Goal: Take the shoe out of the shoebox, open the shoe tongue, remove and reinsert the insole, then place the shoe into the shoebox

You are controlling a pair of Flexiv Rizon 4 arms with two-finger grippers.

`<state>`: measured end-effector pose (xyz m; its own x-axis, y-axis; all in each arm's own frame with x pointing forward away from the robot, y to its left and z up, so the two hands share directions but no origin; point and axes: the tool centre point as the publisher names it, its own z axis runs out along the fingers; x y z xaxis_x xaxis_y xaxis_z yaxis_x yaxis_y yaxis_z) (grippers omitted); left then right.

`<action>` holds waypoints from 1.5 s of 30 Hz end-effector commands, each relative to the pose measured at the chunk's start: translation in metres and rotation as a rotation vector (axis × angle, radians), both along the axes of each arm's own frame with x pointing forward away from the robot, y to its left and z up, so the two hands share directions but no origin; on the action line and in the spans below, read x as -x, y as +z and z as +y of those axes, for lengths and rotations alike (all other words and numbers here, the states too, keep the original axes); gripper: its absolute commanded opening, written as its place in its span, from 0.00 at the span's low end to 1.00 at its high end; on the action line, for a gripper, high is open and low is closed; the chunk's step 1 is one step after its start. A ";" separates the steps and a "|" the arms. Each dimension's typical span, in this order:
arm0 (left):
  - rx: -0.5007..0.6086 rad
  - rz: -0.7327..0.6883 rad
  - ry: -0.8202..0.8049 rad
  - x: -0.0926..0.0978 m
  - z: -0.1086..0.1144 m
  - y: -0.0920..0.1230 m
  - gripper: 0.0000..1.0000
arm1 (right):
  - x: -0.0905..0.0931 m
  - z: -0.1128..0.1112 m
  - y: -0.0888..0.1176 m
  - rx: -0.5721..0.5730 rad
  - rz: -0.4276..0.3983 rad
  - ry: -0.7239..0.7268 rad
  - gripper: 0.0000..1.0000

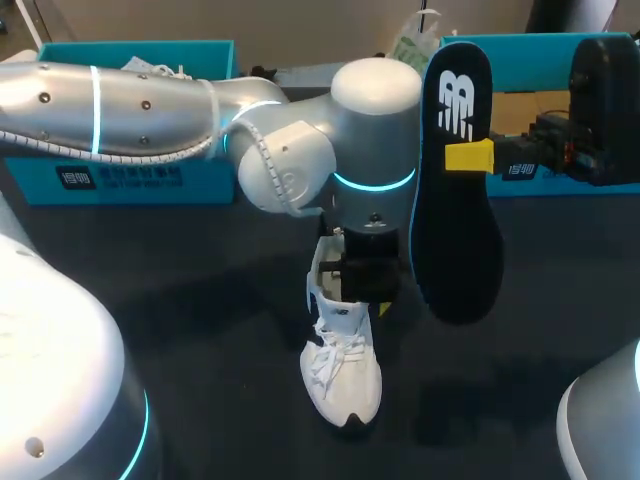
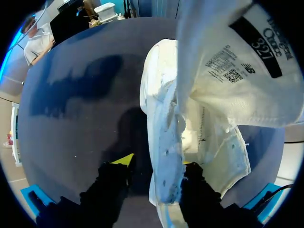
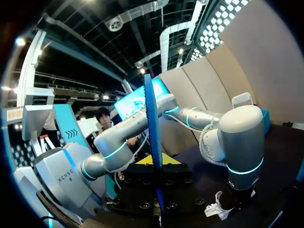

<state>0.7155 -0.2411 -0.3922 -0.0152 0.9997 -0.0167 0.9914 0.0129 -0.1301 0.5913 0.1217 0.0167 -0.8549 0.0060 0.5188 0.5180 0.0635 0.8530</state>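
My left arm (image 1: 150, 100) lies across the bench (image 1: 180, 330), and its wrist hides the heel of the white shoe (image 1: 342, 372). The shoe stands mid-bench with its toe toward 6 o'clock. At the back, a teal shoebox (image 1: 130, 180) at 10 o'clock holds something white (I cannot make out what). A second shoebox (image 1: 545, 48) at 2 o'clock shows brown cardboard inside. The right claw (image 1: 468, 157) is clamped on the dark insole (image 1: 455, 230), held upright in the air at 2 o'clock from the shoe. The left wrist view shows the left claw (image 2: 156, 164). It is partly open and straddles the shoe's side wall, with one fingertip (image 2: 124, 159) clear of the fabric and the tongue (image 2: 228, 61) raised. The right wrist view shows the insole edge-on.
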 end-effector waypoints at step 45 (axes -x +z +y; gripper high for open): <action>1.263 -0.214 0.239 -0.046 0.033 0.195 1.00 | -0.003 0.002 0.001 0.002 0.001 0.004 0.00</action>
